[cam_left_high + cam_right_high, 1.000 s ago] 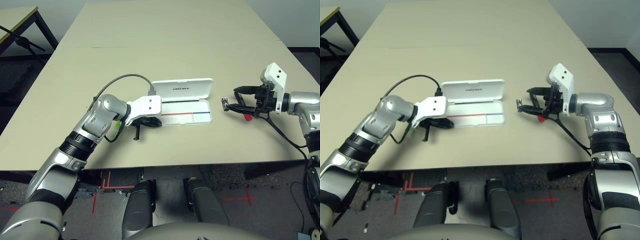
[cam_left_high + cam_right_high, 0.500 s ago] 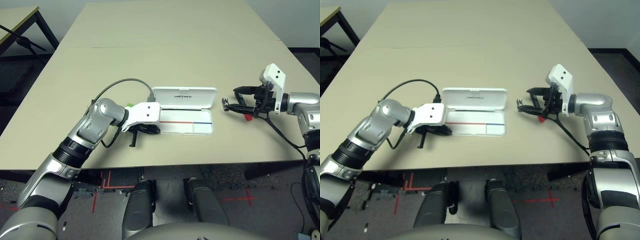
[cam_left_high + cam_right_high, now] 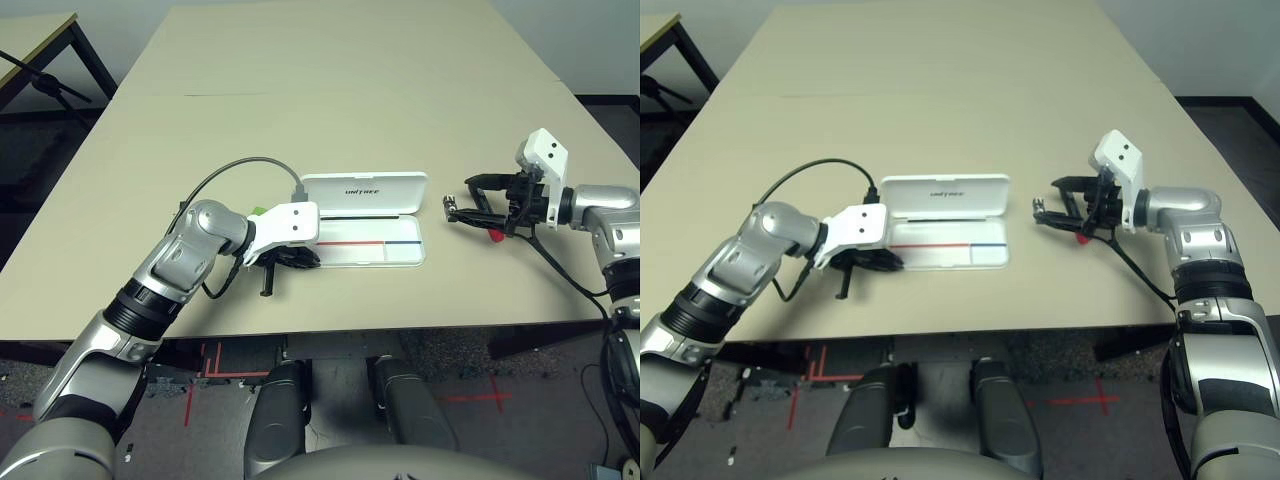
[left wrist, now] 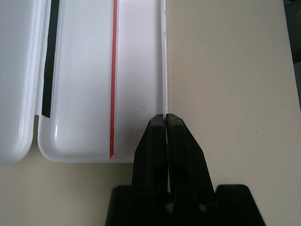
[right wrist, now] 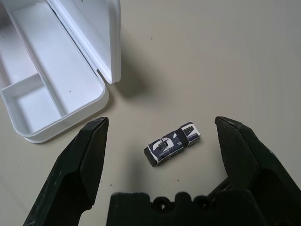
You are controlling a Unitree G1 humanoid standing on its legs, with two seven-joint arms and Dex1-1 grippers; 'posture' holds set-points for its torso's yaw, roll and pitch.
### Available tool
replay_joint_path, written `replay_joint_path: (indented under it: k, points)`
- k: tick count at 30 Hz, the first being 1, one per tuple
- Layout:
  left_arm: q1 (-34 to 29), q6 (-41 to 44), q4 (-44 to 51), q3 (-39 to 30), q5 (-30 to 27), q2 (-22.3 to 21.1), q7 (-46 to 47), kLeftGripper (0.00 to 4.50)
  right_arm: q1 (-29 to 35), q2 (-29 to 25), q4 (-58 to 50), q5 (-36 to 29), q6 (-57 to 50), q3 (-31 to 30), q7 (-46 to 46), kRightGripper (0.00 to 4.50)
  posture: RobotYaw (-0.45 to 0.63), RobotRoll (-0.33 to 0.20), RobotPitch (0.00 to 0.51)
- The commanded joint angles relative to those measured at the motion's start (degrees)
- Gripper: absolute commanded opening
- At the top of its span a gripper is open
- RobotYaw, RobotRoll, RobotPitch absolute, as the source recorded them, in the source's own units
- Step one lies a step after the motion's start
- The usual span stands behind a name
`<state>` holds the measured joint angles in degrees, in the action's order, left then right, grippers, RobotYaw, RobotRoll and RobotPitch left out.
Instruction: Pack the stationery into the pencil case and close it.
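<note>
- Left gripper (image 4: 166, 115), clenched, pinches the near wall of the white pencil case (image 3: 372, 255) close to one end, its two black fingertips meeting at the rim.
- The pencil case lies open on the pale worktop (image 3: 330, 110), between the robot's two arms, its "UNITREE" lid (image 3: 365, 188) raised along the far side.
- A red-and-blue line (image 3: 350, 243) runs lengthwise inside the case, where raised dividers mark off compartments, a small one among them at the end toward the right arm.
- Right gripper (image 5: 162, 123), released, spreads its two fingers wide at either side of a small black-and-silver piece (image 5: 172, 143), which rests on the worktop near the case's end, apart from it.
- A red object (image 3: 496, 235), seemingly the marker, though mostly hidden, shows below the right gripper on the worktop.
- A bit of the light-green highlighter (image 3: 258, 211) peeks out beyond the left gripper, at the left of the case.
</note>
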<state>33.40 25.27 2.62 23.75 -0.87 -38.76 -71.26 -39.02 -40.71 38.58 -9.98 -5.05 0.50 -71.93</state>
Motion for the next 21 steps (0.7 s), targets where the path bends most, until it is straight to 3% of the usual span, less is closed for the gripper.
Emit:
replay_joint_path:
  k: [1,12,21]
  points:
    - [-0.5,0.6,1.0,-0.3,0.6,-0.6,1.1,0.5,-0.5,0.3,1.0,0.7,0.6,-0.8,-0.3,4.5,-0.05,0.0,0.139]
    - [-0.1,4.0,6.8,-2.4,-2.2,-3.3,-0.1,4.47,-0.3,1.0,2.1,1.0,1.3,-0.5,-0.3,4.5,-0.05,0.0,0.131]
    - [-2.7,1.8,8.3,-10.0,-5.4,-7.3,1.1,4.47,2.3,-0.7,-2.7,-2.9,-3.7,1.9,-2.8,4.5,-0.05,0.0,0.131]
